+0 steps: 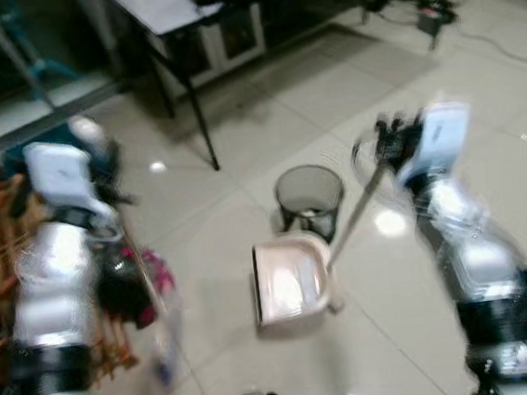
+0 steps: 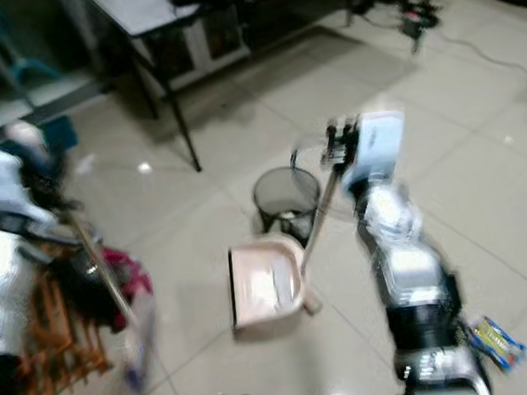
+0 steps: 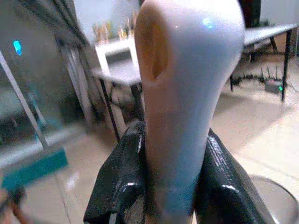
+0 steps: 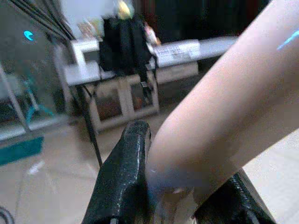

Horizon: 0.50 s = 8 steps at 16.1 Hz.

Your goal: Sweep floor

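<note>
In the wrist views, my left tool (image 3: 163, 186) was closed tight on the pale broom handle (image 3: 187, 84), and my right tool (image 4: 182, 186) gripped the dustpan handle (image 4: 224, 116). On the tiled floor (image 1: 238, 125) before me stood the pink dustpan (image 1: 290, 279), just beside a dark mesh bin (image 1: 308, 198). Farther away I saw a white counter (image 1: 166, 6).

A broom handle (image 3: 187, 93) sits clamped between the left gripper's (image 3: 170, 186) fingers (image 3: 121, 182). A dustpan handle (image 4: 219, 126) lies between the right gripper's (image 4: 180, 186) fingers (image 4: 124, 172), the dustpan (image 1: 290, 284) below them, before a bin (image 1: 308, 193).
</note>
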### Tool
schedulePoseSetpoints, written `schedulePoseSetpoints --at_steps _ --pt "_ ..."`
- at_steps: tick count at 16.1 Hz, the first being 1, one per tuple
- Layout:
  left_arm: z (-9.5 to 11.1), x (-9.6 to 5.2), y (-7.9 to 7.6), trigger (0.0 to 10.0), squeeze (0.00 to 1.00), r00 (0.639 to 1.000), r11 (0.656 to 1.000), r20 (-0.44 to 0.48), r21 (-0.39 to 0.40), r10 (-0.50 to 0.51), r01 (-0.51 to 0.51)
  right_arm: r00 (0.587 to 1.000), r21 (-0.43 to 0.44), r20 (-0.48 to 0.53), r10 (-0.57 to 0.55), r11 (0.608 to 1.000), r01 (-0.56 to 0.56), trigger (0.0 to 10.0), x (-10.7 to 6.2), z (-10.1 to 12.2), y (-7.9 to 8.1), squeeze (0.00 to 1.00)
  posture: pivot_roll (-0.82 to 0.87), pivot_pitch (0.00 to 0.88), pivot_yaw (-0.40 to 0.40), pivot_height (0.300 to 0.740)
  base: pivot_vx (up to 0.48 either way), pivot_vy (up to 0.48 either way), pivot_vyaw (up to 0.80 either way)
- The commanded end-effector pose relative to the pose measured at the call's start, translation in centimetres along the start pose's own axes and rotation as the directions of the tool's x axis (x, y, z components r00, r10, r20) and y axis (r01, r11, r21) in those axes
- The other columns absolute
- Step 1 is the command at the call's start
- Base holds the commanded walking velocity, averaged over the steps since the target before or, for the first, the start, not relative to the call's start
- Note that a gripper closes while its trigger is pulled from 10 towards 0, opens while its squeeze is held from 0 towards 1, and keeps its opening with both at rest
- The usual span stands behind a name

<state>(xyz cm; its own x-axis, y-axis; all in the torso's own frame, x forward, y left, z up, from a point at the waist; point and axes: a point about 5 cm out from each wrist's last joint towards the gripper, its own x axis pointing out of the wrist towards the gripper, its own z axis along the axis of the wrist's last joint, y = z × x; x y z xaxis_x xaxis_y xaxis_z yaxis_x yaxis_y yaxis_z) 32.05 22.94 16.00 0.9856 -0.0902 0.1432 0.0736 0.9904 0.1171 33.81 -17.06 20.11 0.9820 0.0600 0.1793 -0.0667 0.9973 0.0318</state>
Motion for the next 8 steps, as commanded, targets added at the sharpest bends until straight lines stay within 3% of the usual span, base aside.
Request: schedulePoseSetpoints --at_steps 1,2,3,7,8 --pt "0.6 0.2 -0.6 10.0 0.0 1.0 1.0 0.016 0.02 -0.003 0.002 0.998 0.009 0.069 -0.001 1.0 0.001 10.0 0.2 2.6 0.0 0.0 -0.02 0.0 0.123 0.74 0.0 0.0 0.0" --pt "0.4 0.2 -0.9 10.0 0.0 1.0 1.0 0.014 0.011 0.004 -0.005 0.996 0.011 0.089 -0.004 1.0 0.003 10.0 0.4 3.5 -0.1 0.0 -0.02 0.0 0.123 0.74 0.0 0.0 0.0" --pt "-0.1 0.4 -1.6 10.0 0.0 1.0 1.0 0.004 -0.007 0.018 -0.018 0.989 -0.001 0.148 -0.019 1.0 0.02 10.0 0.9 5.8 -0.3 0.0 -0.02 0.0 0.114 0.74 0.0 0.0 0.0" --pt "-0.1 -0.5 -3.4 10.0 0.0 0.999 0.999 0.013 0.046 -0.029 0.028 0.981 -0.011 0.177 -0.084 0.996 0.088 10.0 1.5 7.0 -1.3 0.0 -0.01 0.0 0.096 0.74 0.0 0.0 0.0" --pt "0.0 -0.7 -4.0 10.0 0.0 0.999 0.999 0.028 0.043 -0.03 0.029 0.977 -0.017 0.187 -0.102 0.994 0.107 10.0 1.6 7.3 -1.4 0.0 -0.01 0.0 0.094 0.74 0.356 0.0 0.0"
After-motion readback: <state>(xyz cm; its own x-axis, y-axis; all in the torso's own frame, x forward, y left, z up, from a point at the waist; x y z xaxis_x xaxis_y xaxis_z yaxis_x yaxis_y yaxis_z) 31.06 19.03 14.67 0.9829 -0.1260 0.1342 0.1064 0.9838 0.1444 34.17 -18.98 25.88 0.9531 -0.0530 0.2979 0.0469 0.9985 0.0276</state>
